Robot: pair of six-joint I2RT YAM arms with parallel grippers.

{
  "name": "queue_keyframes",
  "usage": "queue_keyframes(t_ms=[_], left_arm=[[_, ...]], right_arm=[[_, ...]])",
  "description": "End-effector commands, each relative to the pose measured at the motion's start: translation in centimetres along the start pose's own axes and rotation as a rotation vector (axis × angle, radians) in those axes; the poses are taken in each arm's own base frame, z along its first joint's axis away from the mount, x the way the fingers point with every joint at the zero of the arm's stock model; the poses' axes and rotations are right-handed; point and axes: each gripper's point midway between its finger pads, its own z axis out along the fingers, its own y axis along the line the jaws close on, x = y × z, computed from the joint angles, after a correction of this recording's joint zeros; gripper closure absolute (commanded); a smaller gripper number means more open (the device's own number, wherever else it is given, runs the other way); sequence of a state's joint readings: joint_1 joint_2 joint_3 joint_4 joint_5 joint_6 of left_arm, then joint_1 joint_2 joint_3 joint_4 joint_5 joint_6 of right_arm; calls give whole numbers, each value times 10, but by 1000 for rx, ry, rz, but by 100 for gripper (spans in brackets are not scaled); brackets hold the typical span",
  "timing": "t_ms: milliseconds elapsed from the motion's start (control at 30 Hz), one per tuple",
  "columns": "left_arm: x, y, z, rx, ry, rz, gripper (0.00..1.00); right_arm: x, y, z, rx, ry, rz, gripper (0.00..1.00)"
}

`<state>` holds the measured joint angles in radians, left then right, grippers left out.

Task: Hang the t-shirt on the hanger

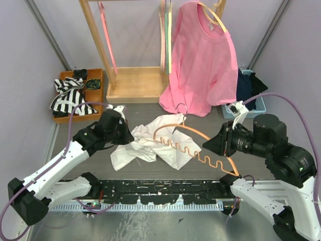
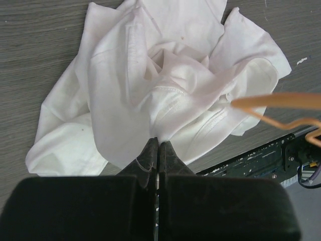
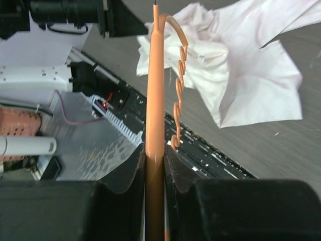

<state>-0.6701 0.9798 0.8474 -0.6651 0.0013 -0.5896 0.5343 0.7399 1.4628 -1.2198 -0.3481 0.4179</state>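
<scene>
1. The t-shirt (image 1: pixel 150 143) lay crumpled on the grey table (image 2: pixel 40 50) between the two arms, not on the hanger (image 3: pixel 154 100).
2. The right gripper (image 3: pixel 154 150) was clamped on the hanger's shoulder, holding it raised, with the far end reaching over the t-shirt.
3. The left gripper (image 2: pixel 158 145) had its jaws pressed together, tips at the t-shirt's edge. I couldn't tell whether any fabric was pinched.
4. Behind, a pink t-shirt (image 1: pixel 203 65) hung on a wooden rack (image 1: pixel 95 45).
</scene>
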Motion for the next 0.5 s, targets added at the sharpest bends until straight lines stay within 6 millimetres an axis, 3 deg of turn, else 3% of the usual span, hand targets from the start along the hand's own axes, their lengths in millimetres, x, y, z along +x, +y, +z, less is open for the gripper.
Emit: queue_keyframes(t_ms=[0, 467], left_arm=[[-8, 3, -3, -29, -30, -14, 100], [4, 11, -1, -53, 14, -5, 100]], right_arm=[[-12, 38, -7, -224, -89, -77, 99], [-8, 31, 20, -255, -54, -145, 99]])
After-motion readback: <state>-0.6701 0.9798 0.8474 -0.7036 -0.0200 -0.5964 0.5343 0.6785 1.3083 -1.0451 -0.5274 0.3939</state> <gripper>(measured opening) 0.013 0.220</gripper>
